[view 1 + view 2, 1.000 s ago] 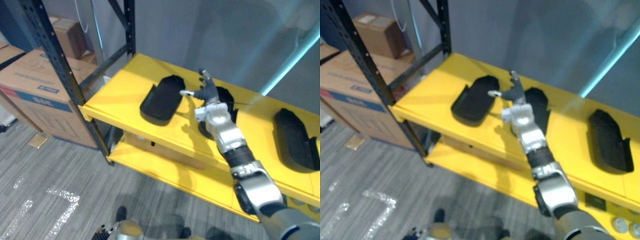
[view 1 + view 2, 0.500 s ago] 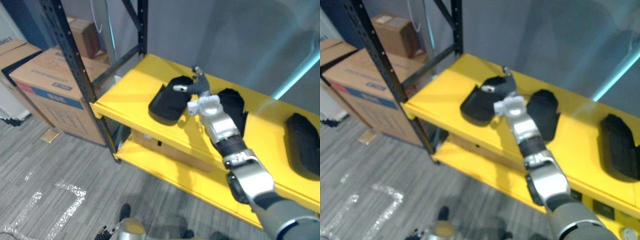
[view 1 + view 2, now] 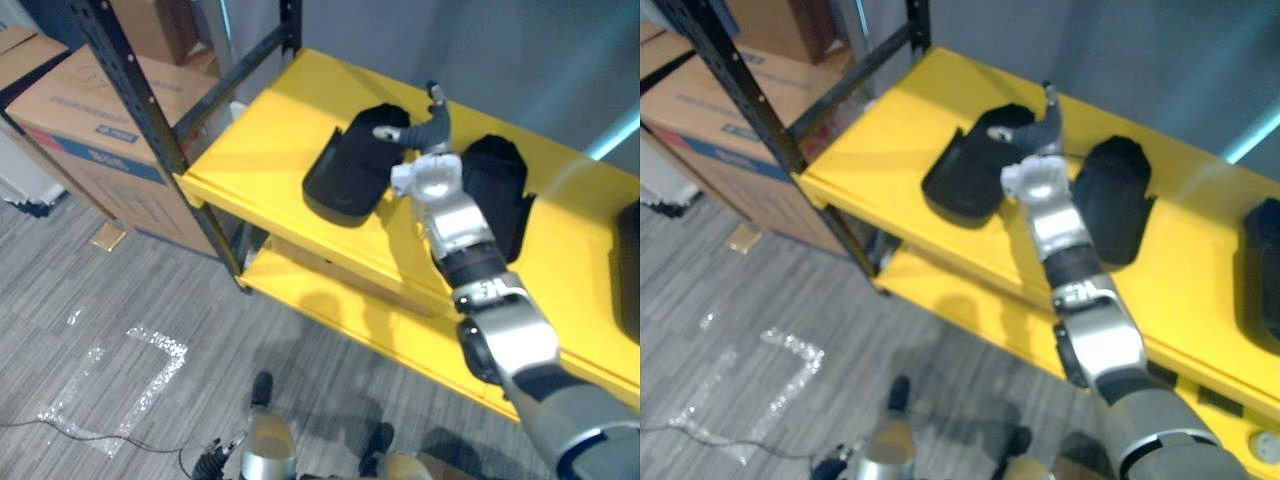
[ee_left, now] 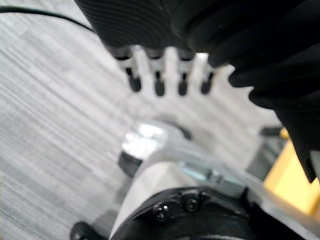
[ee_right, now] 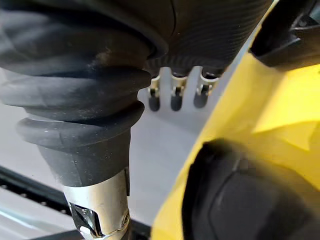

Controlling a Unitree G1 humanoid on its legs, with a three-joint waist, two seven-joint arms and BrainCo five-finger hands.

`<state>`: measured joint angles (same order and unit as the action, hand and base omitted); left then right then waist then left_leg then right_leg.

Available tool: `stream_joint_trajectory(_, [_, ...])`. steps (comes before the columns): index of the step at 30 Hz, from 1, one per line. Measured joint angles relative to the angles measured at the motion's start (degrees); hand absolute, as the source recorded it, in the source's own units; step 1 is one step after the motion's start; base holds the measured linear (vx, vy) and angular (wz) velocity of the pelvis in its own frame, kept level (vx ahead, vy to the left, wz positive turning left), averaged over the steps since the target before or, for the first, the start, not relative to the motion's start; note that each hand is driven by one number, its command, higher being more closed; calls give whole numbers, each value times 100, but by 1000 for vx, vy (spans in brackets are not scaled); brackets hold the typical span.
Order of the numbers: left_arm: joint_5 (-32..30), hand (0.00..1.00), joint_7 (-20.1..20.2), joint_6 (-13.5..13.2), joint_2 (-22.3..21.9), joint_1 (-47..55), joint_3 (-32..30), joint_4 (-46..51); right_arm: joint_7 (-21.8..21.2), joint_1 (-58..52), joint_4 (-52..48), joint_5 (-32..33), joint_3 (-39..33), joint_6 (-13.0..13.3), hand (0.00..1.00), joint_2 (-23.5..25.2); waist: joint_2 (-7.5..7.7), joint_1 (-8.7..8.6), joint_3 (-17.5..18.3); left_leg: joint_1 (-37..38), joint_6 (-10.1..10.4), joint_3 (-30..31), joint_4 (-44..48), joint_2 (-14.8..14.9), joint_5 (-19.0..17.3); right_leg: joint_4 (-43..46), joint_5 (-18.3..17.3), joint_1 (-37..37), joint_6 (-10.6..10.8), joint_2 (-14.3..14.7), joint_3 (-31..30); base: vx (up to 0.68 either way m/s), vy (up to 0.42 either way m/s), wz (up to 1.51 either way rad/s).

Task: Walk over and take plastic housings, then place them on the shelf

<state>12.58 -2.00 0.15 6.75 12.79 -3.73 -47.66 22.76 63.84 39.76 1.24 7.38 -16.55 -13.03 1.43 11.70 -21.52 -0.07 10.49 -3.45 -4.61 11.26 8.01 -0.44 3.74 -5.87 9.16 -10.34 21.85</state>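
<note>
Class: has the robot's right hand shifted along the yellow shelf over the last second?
Yes: the right hand went left, off the middle black plastic housing toward the leftmost housing.

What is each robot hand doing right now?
Left robot hand: open, empty.
Right robot hand: open, empty.
</note>
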Motion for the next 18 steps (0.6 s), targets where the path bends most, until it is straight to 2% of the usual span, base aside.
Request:
stream_joint_trajectory(5, [46, 0, 2, 5, -9, -48, 45, 0, -533, 9, 204, 8, 60, -269, 0, -154, -72, -8, -117, 9, -8, -7, 23, 5, -10, 52, -18, 16, -10, -6, -14, -15, 2, -1])
stream_joint_trajectory(9, [52, 0, 2, 28, -18, -77, 47, 35, -799, 72, 353, 14, 68, -462, 0, -180, -100, -8, -210, 0, -16, -20, 42, 12, -18, 142, -35, 88, -20, -22, -52, -33, 3, -5])
stream_joint_trajectory(16, [56, 0, -1, 140, -5, -76, 56, 126, -1232, 105, 537, 17, 77, -469, 0, -319, -106, -7, -225, -16, -17, -55, 44, 4, -18, 178, -35, 170, -19, -37, -109, -9, 3, -2])
stream_joint_trajectory(18, [57, 0, -1, 144, -7, -96, 57, 174, -1362, 219, 609, 17, 80, -467, 0, -340, -127, -22, -339, -15, -19, -74, 63, 3, -19, 201, -34, 174, -19, -43, -137, -12, 5, -6])
